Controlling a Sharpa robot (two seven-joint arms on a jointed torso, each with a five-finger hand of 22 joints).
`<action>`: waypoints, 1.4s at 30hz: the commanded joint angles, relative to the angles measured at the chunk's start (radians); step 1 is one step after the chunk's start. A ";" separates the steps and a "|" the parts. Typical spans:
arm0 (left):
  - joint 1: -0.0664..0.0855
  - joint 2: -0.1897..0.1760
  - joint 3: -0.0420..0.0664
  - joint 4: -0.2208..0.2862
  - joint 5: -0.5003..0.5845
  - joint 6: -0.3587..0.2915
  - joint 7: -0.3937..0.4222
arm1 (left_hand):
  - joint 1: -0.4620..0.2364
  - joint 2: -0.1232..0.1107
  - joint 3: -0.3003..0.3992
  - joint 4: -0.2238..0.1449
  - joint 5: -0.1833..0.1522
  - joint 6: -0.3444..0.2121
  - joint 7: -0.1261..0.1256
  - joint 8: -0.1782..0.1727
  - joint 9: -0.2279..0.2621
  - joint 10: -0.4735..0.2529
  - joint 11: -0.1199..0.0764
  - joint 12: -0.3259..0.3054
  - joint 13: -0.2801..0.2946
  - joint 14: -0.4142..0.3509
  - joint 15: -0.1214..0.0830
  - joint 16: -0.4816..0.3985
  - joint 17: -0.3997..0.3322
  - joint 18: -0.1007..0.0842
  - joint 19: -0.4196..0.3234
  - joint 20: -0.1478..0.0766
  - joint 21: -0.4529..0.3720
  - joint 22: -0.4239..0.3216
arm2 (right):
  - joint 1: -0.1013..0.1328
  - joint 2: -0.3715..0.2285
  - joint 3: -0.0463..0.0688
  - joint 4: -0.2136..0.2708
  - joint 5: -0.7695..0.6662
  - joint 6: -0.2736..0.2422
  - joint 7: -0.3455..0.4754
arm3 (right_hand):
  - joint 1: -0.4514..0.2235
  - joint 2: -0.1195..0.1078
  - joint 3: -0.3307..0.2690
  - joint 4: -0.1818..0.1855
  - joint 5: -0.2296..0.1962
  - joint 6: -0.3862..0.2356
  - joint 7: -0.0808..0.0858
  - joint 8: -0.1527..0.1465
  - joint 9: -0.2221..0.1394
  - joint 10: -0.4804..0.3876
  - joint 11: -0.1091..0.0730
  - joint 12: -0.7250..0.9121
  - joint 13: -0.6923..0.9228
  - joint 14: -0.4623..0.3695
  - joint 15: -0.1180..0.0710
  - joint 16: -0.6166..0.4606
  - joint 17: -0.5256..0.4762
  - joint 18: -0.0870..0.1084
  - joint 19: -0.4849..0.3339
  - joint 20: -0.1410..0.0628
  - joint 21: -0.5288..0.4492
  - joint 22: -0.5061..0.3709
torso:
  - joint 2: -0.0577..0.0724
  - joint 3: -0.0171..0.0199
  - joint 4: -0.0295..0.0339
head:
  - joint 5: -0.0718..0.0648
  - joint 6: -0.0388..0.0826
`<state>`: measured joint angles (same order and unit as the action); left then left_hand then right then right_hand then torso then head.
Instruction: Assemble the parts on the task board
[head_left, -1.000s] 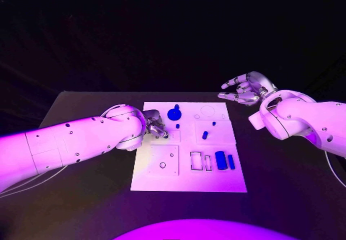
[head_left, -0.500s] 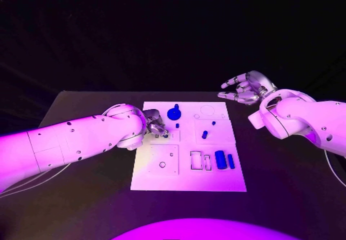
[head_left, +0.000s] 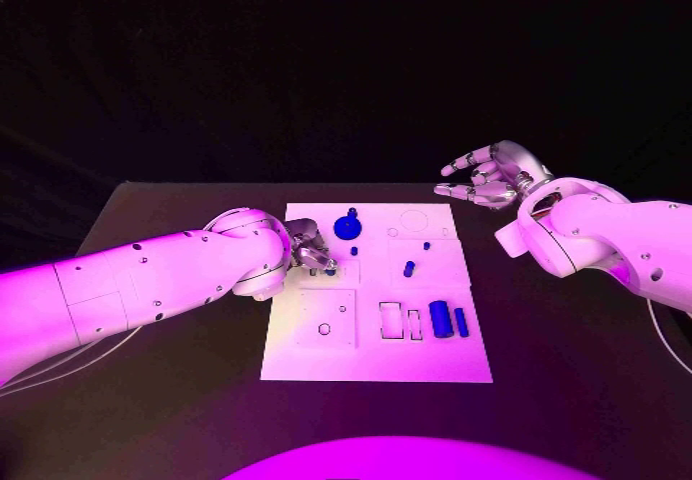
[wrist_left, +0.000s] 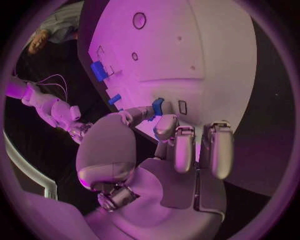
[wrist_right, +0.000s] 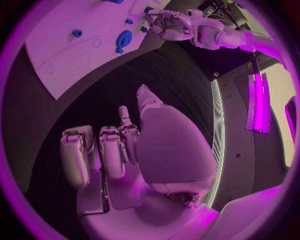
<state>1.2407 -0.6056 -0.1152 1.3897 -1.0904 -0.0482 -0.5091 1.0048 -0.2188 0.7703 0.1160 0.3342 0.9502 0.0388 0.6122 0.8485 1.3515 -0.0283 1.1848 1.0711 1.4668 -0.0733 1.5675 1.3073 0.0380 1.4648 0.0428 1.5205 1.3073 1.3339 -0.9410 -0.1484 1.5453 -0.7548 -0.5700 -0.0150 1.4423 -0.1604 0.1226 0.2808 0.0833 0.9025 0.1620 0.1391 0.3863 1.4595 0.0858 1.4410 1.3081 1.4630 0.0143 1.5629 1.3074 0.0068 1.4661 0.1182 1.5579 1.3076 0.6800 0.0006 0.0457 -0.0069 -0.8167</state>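
While the left hand (head_left: 309, 252) works at the task board's (head_left: 378, 368) left edge, almost nothing has shifted over the last second — the arm has nudged slightly, the hand stays at the same spot over the board's upper-left area. In the left wrist view the hand (wrist_left: 164, 131) pinches a small blue part (wrist_left: 157, 106) between fingertips, held above the board surface beside a small rectangular slot (wrist_left: 182, 107). My read: seating is still to come, and the pause suggests fine alignment rather than transport.

Right hand (head_left: 490, 175) hovers off the board past its far right corner, fingers spread and loosely curled, holding nothing; it has not moved. The right wrist view agrees — fingers (wrist_right: 112, 150) apart over bare black table (wrist_right: 94, 100).

Board: white plate, flat, centred on the table. Blue pieces on it:
- round part with a knob (head_left: 349, 226), far row, apparently not seated.
- small peg (head_left: 410, 268) mid-board, a tinier one (head_left: 427, 245) just beyond it.
- two upright bars (head_left: 440, 319), (head_left: 462, 321) side by side in the near-right block, next to two empty rectangular slots (head_left: 392, 320).
- near-left panel with a small round hole (head_left: 325, 329), unfilled.

Several recesses remain open — assembly looks roughly midway.
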 joint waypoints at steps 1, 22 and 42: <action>-0.003 0.003 -0.002 0.002 0.013 0.014 0.012 | -0.011 -0.002 -0.012 0.004 -0.004 0.007 -0.001 -0.006 -0.001 0.008 -0.002 0.003 0.002 0.104 -0.008 0.003 0.263 -0.011 0.024 -0.008 0.001 0.154 | 0.000 0.001 0.000 -0.001 -0.011 0.011 0.005 | 0.001 0.003 -0.003 -0.004 -0.002 -0.006 0.003 0.006 -0.001 -0.005 -0.004 -0.006 0.145 0.099 -0.007 -0.006 0.226 -0.002 0.096 -0.008 -0.005 0.252 | 0.000 0.0004 0.0004 | 0.001 -0.001; -0.003 0.006 -0.002 -0.014 0.014 0.013 0.011 | 0.026 -0.011 -0.275 0.143 -0.012 0.029 0.001 -0.043 -0.003 0.004 0.000 -0.008 0.007 0.104 -0.006 0.003 0.263 -0.010 0.022 -0.008 -0.004 0.151 | 0.000 0.002 0.000 0.000 -0.005 0.017 0.007 | -0.026 0.005 -0.020 0.008 -0.002 -0.011 0.003 0.012 -0.002 -0.005 -0.004 -0.006 0.144 0.098 -0.007 -0.007 0.223 -0.001 0.094 -0.008 -0.009 0.250 | 0.001 -0.0006 0.0006 | -0.004 0.003; -0.003 -0.015 0.009 -0.014 0.065 -0.002 0.011 | -0.005 0.002 -0.385 0.178 -0.087 0.037 0.002 -0.055 -0.001 0.005 0.002 -0.011 0.012 0.104 -0.005 0.002 0.262 -0.009 0.019 -0.006 -0.007 0.148 | -0.001 0.001 0.000 -0.004 0.007 0.035 0.017 | -0.079 0.004 -0.069 0.010 -0.001 -0.019 0.003 0.022 -0.005 -0.011 -0.004 -0.014 0.137 0.095 -0.007 -0.013 0.210 0.002 0.088 -0.008 -0.022 0.243 | 0.001 -0.0010 -0.0004 | -0.003 -0.001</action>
<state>1.2382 -0.6192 -0.1090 1.3709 -1.0580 -0.0490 -0.5047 1.0065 -0.2176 0.3910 0.2936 0.2572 0.9849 0.0393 0.5591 0.8463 1.3512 -0.0283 1.1770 1.0813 1.4667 -0.0732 1.5675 1.3073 0.0381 1.4648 0.0431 1.5197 1.3073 1.3339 -0.9402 -0.1484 1.5416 -0.7492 -0.5552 -0.0121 1.3726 -0.1551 0.0596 0.2905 0.0833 0.8924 0.1648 0.1570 0.3829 1.4558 0.0822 1.4321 1.3076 1.4668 0.0105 1.5529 1.3074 0.0068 1.4661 0.1182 1.5421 1.3080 0.6805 -0.0001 0.0457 -0.0095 -0.8151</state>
